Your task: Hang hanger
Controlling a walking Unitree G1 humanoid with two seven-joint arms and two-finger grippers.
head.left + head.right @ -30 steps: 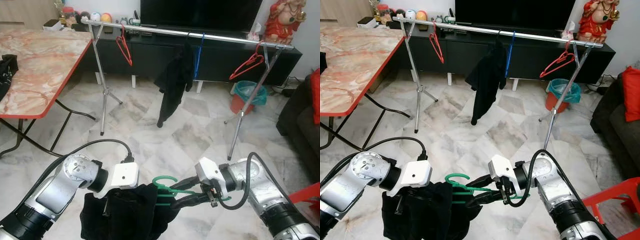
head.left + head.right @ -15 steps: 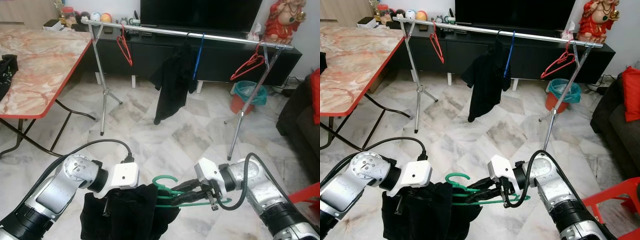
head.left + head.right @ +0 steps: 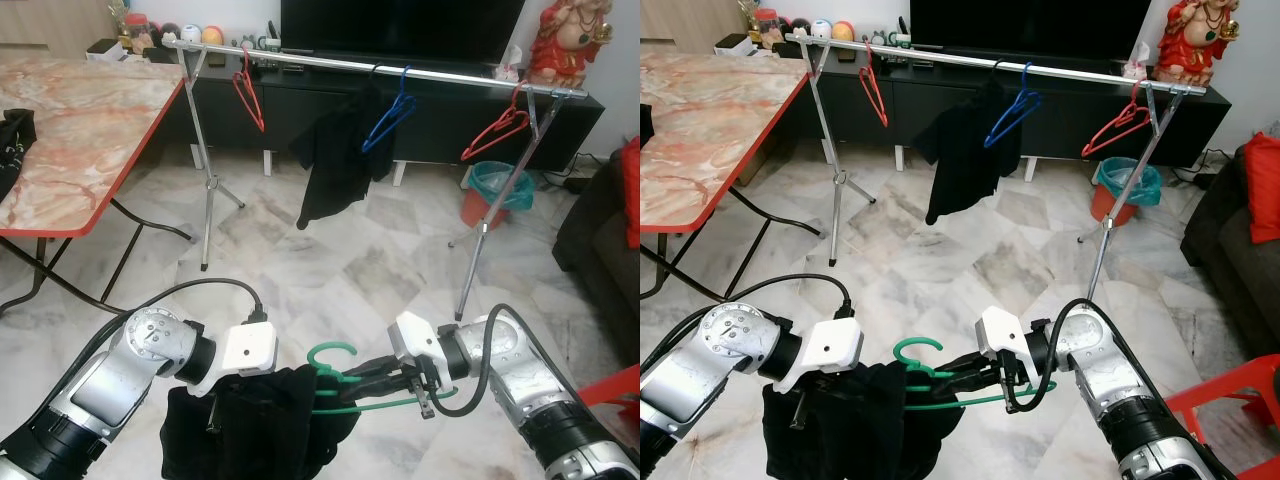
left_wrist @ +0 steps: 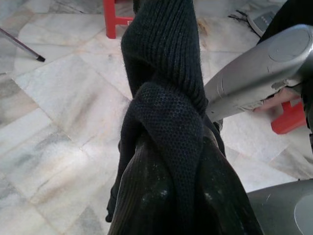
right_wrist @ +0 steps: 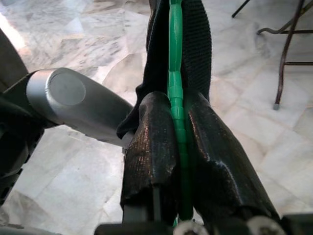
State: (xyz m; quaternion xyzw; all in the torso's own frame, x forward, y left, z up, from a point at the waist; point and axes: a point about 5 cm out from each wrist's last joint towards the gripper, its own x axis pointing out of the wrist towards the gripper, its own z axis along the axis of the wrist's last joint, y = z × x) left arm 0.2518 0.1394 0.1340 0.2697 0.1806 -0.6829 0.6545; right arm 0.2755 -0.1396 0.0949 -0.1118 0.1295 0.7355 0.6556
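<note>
A green hanger lies low in front of me, its bar threaded into a black garment. My right gripper is shut on the hanger's bar; in the right wrist view both fingers clamp the green hanger. My left gripper is buried in the black garment, which wraps over its fingers. Across the room stands a silver clothes rail. On it hang a red hanger, a black shirt, a blue hanger and another red hanger.
A marble-topped folding table stands at the left. A black TV console runs behind the rail, with a teal bin near the rail's right legs. A dark sofa and a red stool are at the right.
The black shirt on the rail has swung left, and the blue hanger has turned to show its full triangle. The green hanger is still in my right gripper.
</note>
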